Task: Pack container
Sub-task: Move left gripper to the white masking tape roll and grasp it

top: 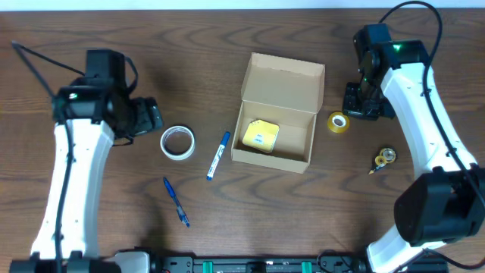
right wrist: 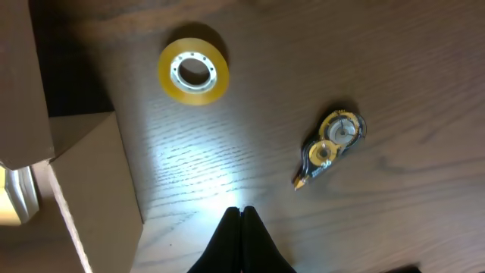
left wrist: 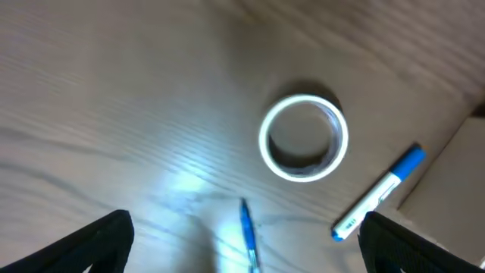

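The container (top: 283,80) is a tan cardboard box in the middle of the table, its flap lid raised at the back. A yellow block (top: 261,135) lies inside it. My left gripper (top: 151,115) hovers left of the box, open wide with nothing between its fingers (left wrist: 106,244). In the left wrist view my left gripper (left wrist: 244,241) is above a white tape ring (left wrist: 304,138), a blue-capped marker (left wrist: 379,192) and a blue pen (left wrist: 247,235). My right gripper (top: 360,102) is shut and empty to the right of the box. Its joined tips (right wrist: 241,211) hover high above the table.
A white tape ring (top: 177,142), a marker (top: 218,155) and a blue pen (top: 176,202) lie left of the box. A yellow tape roll (top: 338,122) (right wrist: 193,70) and a correction-tape dispenser (top: 385,158) (right wrist: 331,148) lie to its right.
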{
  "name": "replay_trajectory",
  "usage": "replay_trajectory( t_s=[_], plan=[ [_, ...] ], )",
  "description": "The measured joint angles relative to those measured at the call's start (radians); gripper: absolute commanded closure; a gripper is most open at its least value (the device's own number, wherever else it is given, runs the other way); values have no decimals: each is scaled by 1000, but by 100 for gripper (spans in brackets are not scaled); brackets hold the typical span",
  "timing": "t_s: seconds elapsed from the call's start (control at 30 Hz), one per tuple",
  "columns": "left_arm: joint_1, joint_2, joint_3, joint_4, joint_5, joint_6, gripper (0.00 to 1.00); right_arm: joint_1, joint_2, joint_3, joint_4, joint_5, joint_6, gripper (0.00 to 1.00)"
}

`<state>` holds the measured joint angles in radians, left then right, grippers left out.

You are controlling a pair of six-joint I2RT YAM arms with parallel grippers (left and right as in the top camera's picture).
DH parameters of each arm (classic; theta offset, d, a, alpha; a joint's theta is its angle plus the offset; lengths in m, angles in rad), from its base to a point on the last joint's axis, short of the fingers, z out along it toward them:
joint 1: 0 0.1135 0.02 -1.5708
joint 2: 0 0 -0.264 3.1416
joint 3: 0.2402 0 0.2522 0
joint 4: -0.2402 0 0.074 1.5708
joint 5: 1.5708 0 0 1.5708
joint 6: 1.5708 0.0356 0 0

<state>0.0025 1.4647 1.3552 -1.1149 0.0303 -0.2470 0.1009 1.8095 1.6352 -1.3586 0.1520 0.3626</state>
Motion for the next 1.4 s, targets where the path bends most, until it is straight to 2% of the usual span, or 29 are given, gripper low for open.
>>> replay_trajectory(
  t_s=[0.23,0.27,0.33,0.4,0.43,0.57,0.63,0.7,0.93,1.03,1.13,1.33,1.4],
  plan=[
    [-31,127,-45,71,151,54,2,0,-1,130,-14,-3,-20,96],
    [-44,147,-46,73,158,64,6,0,-2,147,-18,-3,-21,97],
    [-86,203,-47,91,171,79,22,0,-4,188,-38,-3,-24,96],
    [-126,254,-47,106,178,83,20,0,-6,212,-47,-3,-30,96],
    [-153,287,-48,112,180,87,15,0,-7,225,-55,-3,-32,96],
    [-245,375,-50,115,155,91,16,0,-8,240,-67,-3,-35,95],
    [-280,399,-50,125,136,92,22,0,-8,241,-76,-3,-38,94],
    [-302,414,-50,133,124,92,33,0,-8,241,-83,-3,-39,94],
    [-306,423,-50,142,81,94,29,0,-8,241,-90,-3,-50,93],
    [-306,423,-50,145,63,93,45,0,-8,241,-81,-3,-61,92],
    [-306,423,-53,163,44,88,53,-4,-8,242,-60,-3,-64,92],
    [-306,423,-59,182,6,84,32,-29,-8,242,-57,-2,-72,92],
    [-306,423,-59,184,0,84,29,-34,-8,242,-57,-2,-76,91]
  ],
)
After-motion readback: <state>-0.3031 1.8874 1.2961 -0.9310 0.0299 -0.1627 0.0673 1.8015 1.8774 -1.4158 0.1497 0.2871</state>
